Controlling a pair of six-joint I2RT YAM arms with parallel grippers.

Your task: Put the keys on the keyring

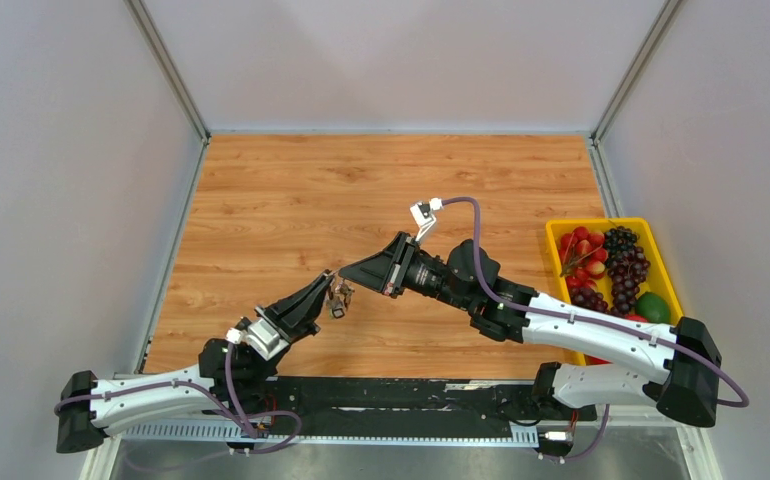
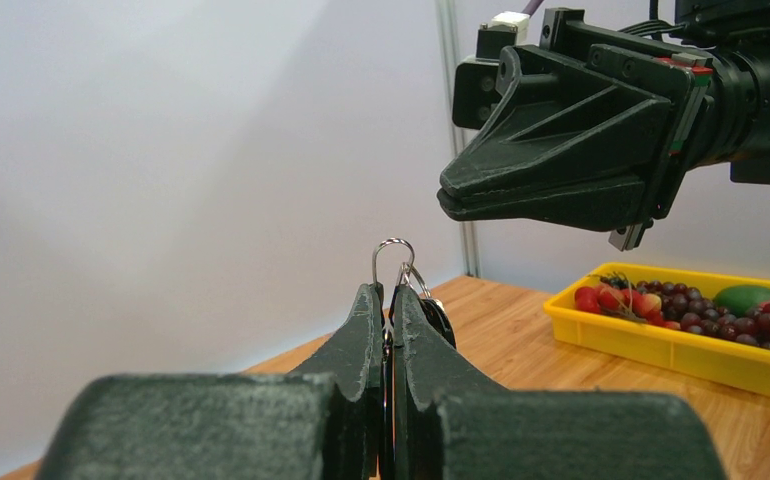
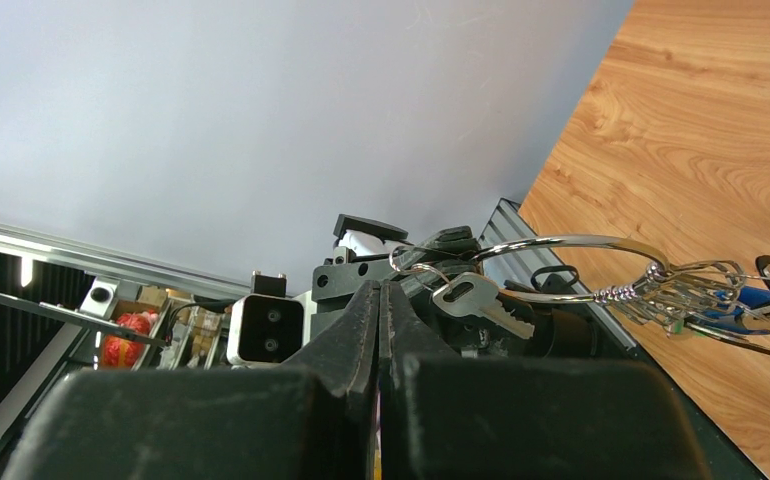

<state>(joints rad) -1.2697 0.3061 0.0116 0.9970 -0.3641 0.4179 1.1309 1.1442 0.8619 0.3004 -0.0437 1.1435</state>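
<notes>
Reaching in from the near left, my left gripper (image 1: 332,293) is clamped on the keyring (image 3: 561,241) above mid-table. My right gripper (image 1: 346,276) angles in from the right with its jaws together and its tip just beside the ring; whether it pinches anything, I cannot tell. The thin silver ring hangs down from the left fingertips (image 2: 369,300), at an angle to them. Silver keys (image 3: 696,295) bunch at its far end, one with a blue tag.

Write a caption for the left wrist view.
Left gripper clamps the keyring; the shut right gripper hovers opposite, higher up.
</notes>
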